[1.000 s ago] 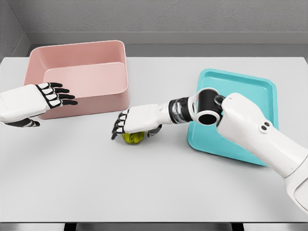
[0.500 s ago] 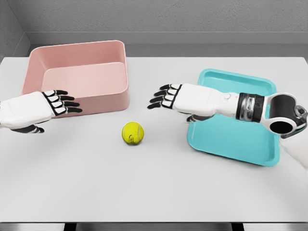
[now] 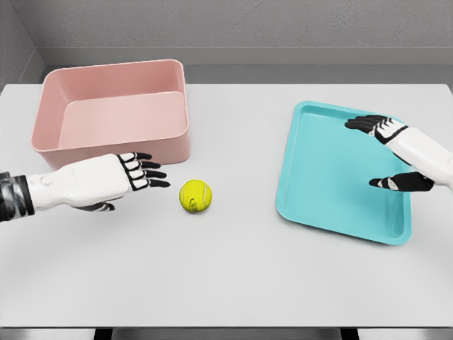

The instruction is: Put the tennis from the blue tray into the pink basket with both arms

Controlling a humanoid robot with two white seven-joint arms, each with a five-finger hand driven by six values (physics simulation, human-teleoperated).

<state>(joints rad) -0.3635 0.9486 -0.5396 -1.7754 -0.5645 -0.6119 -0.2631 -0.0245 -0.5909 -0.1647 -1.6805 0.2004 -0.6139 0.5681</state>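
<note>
We see a fuzzy matt ball point(image 3: 195, 196), smooth plastic-looking basket point(image 3: 113, 145) and tray point(image 3: 311, 170), and a matt surface point(image 3: 226, 276).

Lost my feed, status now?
Left hand open beside tennis ball. Right hand open over blue tray. Ball on table, path clear.

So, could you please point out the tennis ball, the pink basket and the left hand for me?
tennis ball point(image 3: 195, 196), head view, centre of its yellow face.
pink basket point(image 3: 117, 147), head view, front outer wall.
left hand point(image 3: 113, 181), head view, back of the hand.
</note>
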